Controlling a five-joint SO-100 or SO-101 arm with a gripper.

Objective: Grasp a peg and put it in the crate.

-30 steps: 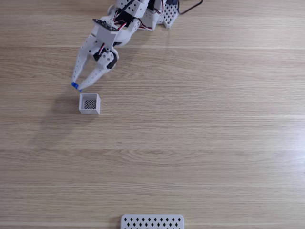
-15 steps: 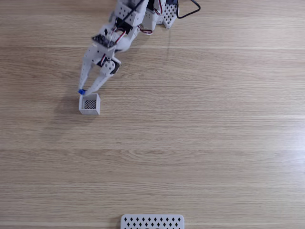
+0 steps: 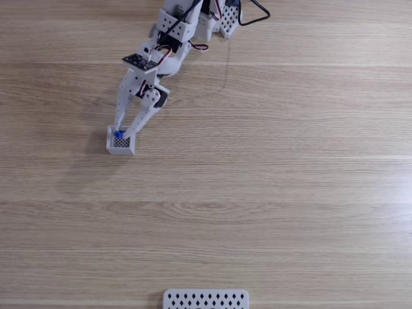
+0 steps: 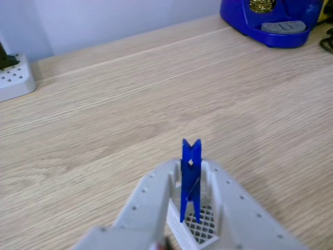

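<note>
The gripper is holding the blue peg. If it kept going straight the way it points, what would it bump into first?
Most likely the table beyond the crate. In the fixed view the gripper reaches out over the crate, holding the peg right above its mesh bottom. How high above is hard to judge.

A blue peg (image 4: 190, 179), a white crate (image 3: 120, 147) with dark mesh bottom, pale wood-grain table (image 3: 270, 180).

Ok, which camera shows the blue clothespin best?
The other view: the blue clothespin stands upright and close, pinched between the jaws above the crate. In the fixed view it is a tiny blue speck.
</note>
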